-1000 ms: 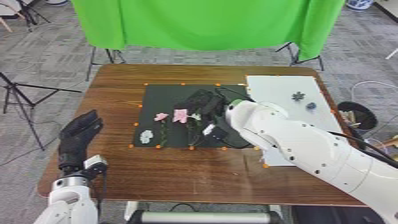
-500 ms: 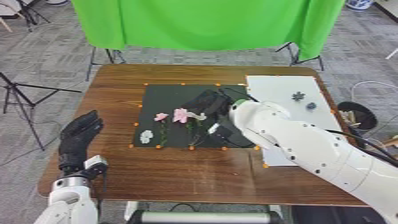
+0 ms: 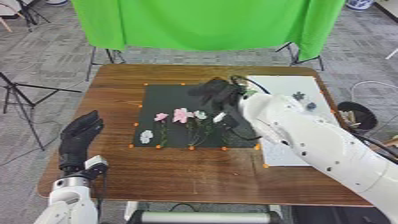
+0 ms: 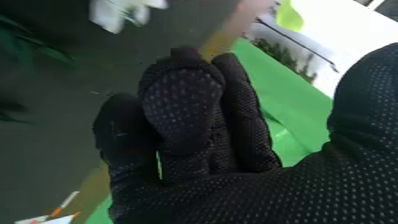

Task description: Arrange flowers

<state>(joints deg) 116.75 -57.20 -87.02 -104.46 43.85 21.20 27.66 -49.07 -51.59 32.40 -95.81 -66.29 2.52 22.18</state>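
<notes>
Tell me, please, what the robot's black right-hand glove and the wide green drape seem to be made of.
The black glove looks like matte fabric, perhaps knitted, given its dotted texture; the green drape seems smooth cloth, perhaps synthetic, hanging in soft folds.

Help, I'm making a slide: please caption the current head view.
The robot's right hand above the far side of the dark mat, beyond pink and white flowers laid on it.

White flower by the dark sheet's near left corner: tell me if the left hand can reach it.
Probably yes: the left hand is across a strip of table from the white flower, with the right hand well clear.
</notes>
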